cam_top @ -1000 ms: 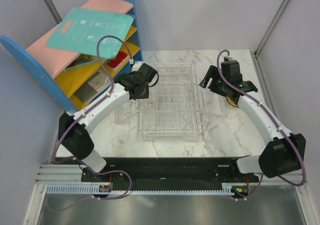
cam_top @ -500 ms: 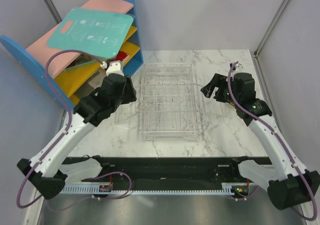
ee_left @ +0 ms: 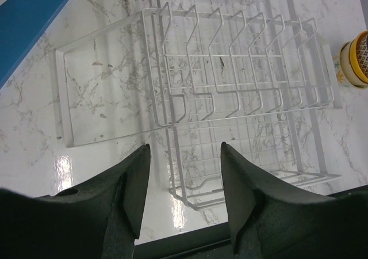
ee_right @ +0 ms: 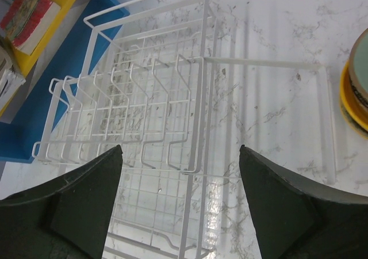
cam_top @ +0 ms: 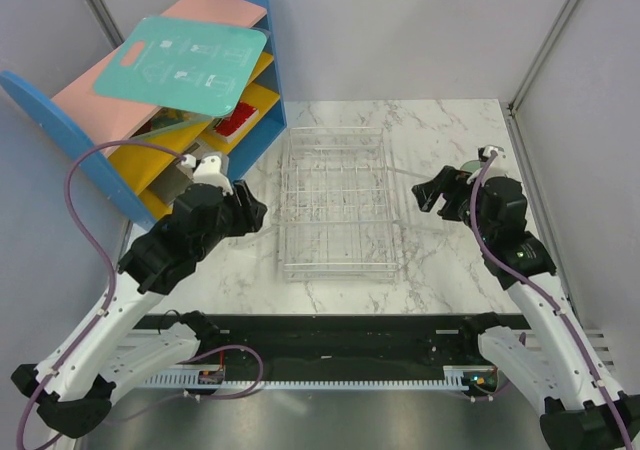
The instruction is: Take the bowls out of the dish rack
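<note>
I had the dish rack (cam_top: 335, 205) in the middle of the desk (cam_top: 450, 130). The shelf unit (cam_top: 150, 120) stood off its far-left corner, with a board (cam_top: 185, 65) lying on top of that unit. The left pincer (cam_top: 250, 210) sat just left of the rack, the right pincer (cam_top: 430, 188) just right of it. A stack of bowls (ee_left: 356, 57) stood on the desk to the rack's right, apart from it.

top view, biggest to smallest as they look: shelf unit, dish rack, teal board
1. shelf unit
2. dish rack
3. teal board, though it sits higher, nearer the camera, so ranks 2 and 3 are unsure
</note>
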### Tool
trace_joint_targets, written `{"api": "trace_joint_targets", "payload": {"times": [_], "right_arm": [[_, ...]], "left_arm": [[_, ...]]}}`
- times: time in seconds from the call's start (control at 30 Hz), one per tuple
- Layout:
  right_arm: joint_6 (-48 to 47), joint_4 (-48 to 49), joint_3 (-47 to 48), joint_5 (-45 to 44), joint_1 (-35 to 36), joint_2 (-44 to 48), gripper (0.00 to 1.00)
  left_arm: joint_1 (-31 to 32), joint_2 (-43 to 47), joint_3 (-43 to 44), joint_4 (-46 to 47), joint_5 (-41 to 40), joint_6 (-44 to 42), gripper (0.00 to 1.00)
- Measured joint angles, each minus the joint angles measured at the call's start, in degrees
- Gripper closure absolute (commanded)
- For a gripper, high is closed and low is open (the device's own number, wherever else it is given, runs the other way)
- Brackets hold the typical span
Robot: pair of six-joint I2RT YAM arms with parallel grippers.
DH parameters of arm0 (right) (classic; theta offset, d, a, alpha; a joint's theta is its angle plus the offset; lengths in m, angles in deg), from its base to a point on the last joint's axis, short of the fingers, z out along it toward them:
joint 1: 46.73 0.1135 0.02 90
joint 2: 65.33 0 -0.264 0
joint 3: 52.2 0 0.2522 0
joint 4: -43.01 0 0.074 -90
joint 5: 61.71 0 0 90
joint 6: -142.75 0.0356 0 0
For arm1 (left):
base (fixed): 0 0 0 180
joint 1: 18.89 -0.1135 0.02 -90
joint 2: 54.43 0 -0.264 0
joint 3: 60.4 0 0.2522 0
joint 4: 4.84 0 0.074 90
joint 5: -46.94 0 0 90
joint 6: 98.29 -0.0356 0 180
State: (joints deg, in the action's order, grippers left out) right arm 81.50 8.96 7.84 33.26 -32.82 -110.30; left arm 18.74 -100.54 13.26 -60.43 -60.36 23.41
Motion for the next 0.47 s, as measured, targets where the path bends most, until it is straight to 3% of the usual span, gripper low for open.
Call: {"api": "trace_joint_targets", "payload": {"times": [0.47], "right_arm": [[-0.4,-0.1,1.2,-6.9,0.0,-1.2,0.10]], "left_arm": [[0.0,-4.1,-1.4,0.9,-3.6,0.6,0.41]]}}
